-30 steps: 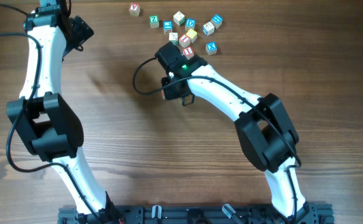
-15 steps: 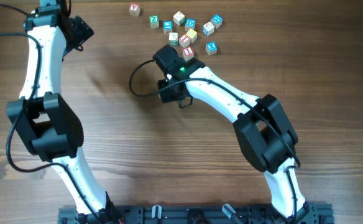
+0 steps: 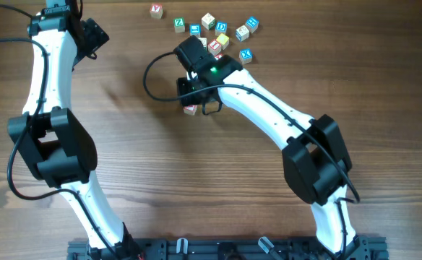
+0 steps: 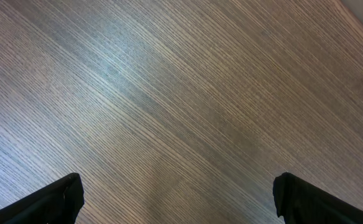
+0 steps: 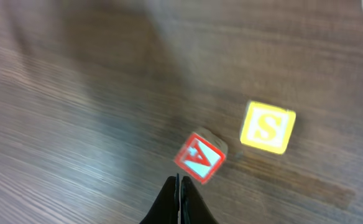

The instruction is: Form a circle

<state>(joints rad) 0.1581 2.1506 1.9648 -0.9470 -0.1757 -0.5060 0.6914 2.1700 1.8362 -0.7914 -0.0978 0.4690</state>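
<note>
My right gripper (image 3: 194, 101) (image 5: 178, 185) is shut with nothing between its fingers. Its tip hovers well above a red-lettered A cube (image 3: 190, 109) (image 5: 199, 157) lying on the wood. A yellow S cube (image 5: 268, 127) lies close to the right of the red one in the right wrist view; the arm hides it from overhead. No circle of cubes shows in any view. My left gripper (image 3: 94, 37) (image 4: 178, 202) hangs open over bare wood at the far left, far from all cubes.
Several letter cubes lie loosely scattered at the table's far side, among them a red-lettered one (image 3: 156, 10), a green one (image 3: 179, 23), a yellow one (image 3: 222, 40) and a blue one (image 3: 246, 54). A black cable (image 3: 149, 76) loops left of the right wrist.
My right wrist has swung a little left and towards the far side. The red A cube below its tip has stayed put. The left arm has not moved.
</note>
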